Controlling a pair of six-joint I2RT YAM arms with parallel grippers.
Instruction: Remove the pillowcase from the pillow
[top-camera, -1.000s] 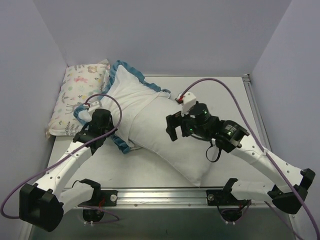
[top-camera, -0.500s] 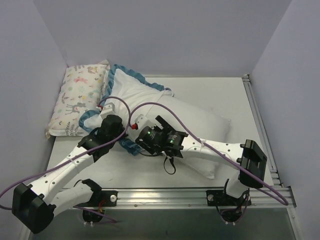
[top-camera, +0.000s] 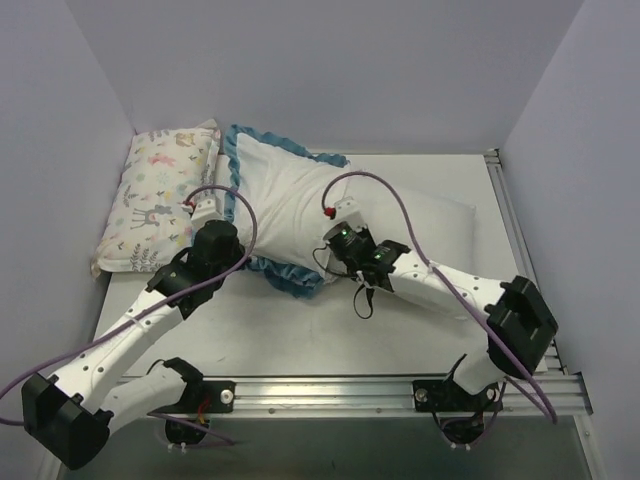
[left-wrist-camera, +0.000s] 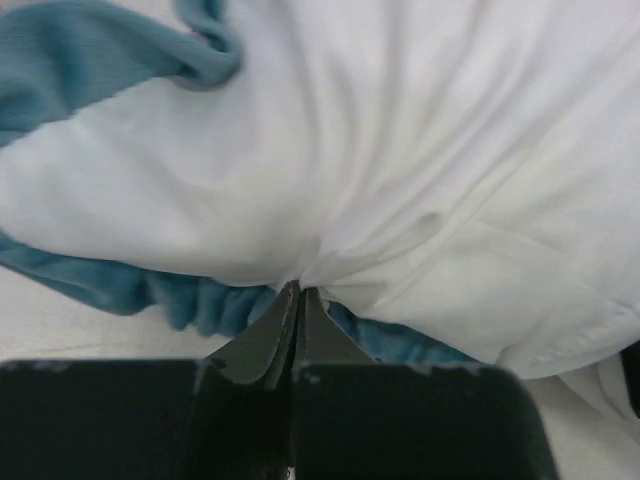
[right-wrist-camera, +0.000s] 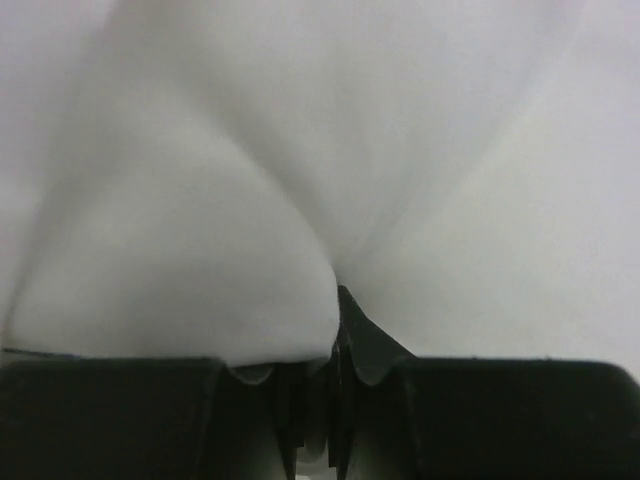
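The pillowcase (top-camera: 280, 190) lies white side up at the back middle, with blue ruffled trim (top-camera: 285, 275) along its edges. The plain white pillow (top-camera: 440, 225) sticks out of it to the right. My left gripper (top-camera: 240, 252) is at the case's near left edge. In the left wrist view it (left-wrist-camera: 298, 290) is shut on a pinch of the white pillowcase (left-wrist-camera: 400, 150) just above the trim (left-wrist-camera: 120, 285). My right gripper (top-camera: 328, 250) is at the case's opening. In the right wrist view it (right-wrist-camera: 338, 295) is shut on bunched white fabric of the pillow (right-wrist-camera: 200, 250), which covers one fingertip.
A smaller pillow with pastel animal prints (top-camera: 160, 195) lies along the left wall at the back. Lilac walls close in the left, back and right. A metal rail (top-camera: 330, 385) runs along the near table edge between the arm bases.
My right gripper came down to the case opening and shut on white fabric. The pillow's near end moved back and to the right. The left gripper stayed shut.
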